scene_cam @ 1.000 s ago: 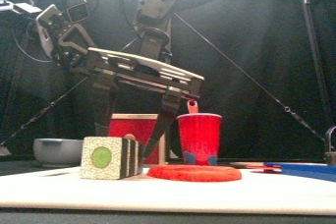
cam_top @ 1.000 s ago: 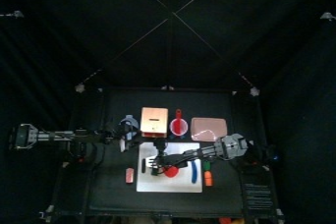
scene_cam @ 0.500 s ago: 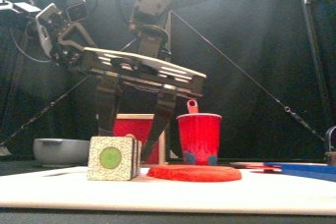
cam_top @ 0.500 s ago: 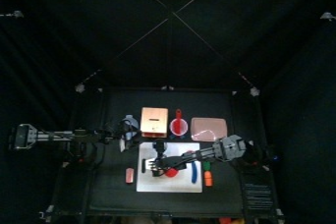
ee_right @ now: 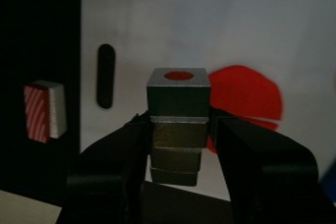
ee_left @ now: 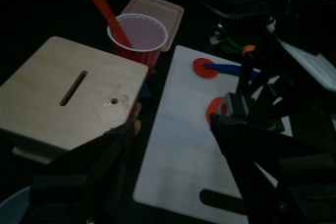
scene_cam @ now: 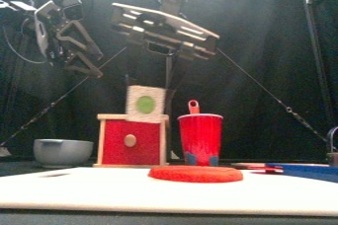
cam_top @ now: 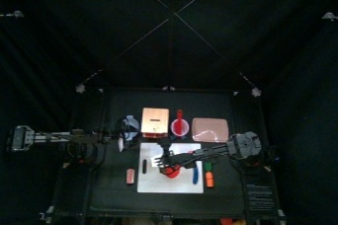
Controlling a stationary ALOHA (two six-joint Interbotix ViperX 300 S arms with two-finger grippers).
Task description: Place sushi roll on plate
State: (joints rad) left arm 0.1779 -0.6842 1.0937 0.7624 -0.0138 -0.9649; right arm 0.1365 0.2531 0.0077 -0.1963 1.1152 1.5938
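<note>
The sushi roll [ee_right: 178,95], a small pale block with a dark edge and a round spot on its end face, hangs in the air between the jaws of my right gripper [ee_right: 180,122], which is shut on it. In the front view the sushi roll [scene_cam: 146,101] floats well above the white board [scene_cam: 79,185], under the right arm. From above, the right gripper [cam_top: 161,158] is over the board's left part. The plate [cam_top: 209,127], pale with a pink rim, lies at the back right, apart from the gripper. My left gripper [ee_left: 178,138] stands open and holds nothing, beside the board's left edge.
A flat red disc [scene_cam: 196,174] lies on the board below the roll. Behind stand a tan box [cam_top: 154,121], a red cup [scene_cam: 201,138] with a spoon and a grey bowl [scene_cam: 59,151]. A small red striped piece [ee_right: 43,110] lies off the board's left side.
The right gripper closed on the sushi roll and lifted it from the board to above the height of the box. The left arm has stayed where it was.
</note>
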